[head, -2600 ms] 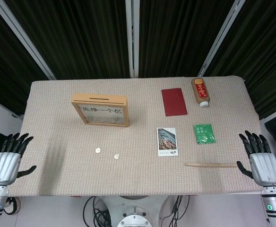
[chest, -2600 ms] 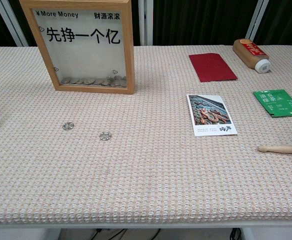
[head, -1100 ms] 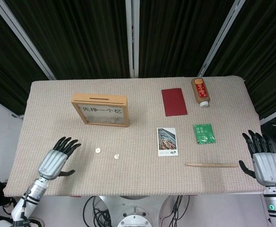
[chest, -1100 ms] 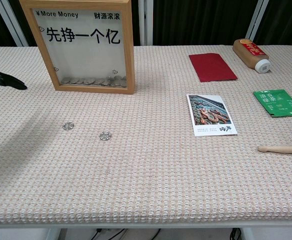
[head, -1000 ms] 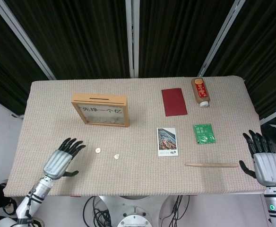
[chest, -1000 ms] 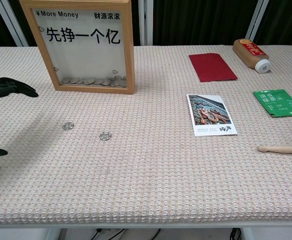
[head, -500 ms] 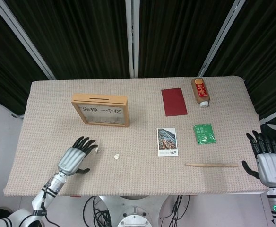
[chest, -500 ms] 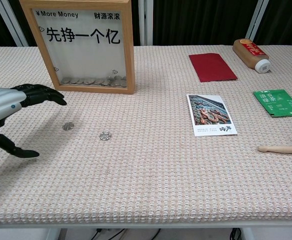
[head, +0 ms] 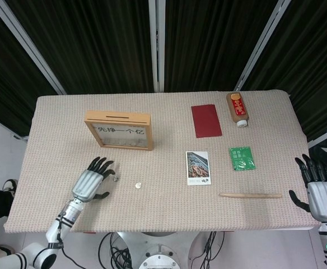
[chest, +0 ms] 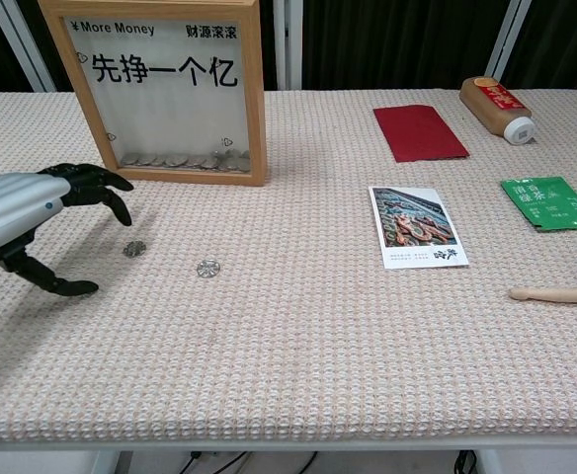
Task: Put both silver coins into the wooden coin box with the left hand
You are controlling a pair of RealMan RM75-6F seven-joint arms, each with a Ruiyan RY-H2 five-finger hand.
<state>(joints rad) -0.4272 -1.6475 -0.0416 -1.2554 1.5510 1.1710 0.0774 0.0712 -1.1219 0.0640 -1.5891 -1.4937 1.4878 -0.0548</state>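
1. The left robot hand (chest: 27, 219) is hovering low over the desk (chest: 308, 346), fingers spread and curled downward, grasping nothing.
2. The nearer silver coin (chest: 134, 249) is lying flat just beyond its fingertips (chest: 119, 212), between them and the thumb's reach; I cannot tell whether a fingertip is touching it.
3. The second silver coin (chest: 207, 267) is sitting a little further out from the left robot hand, also flat on the desk and untouched.
4. The wooden coin box (chest: 165, 89) is standing upright beyond the fingers, its slot on the top edge, other coins already showing at its bottom.
5. The right robot hand (head: 323, 193) is idling off the right desk edge, fingers apart, holding nothing.
6. So nothing is done yet: both coins are waiting outside the box. What is left, as I judge it, is a pinch, a lift and a drop through the slot, twice over.
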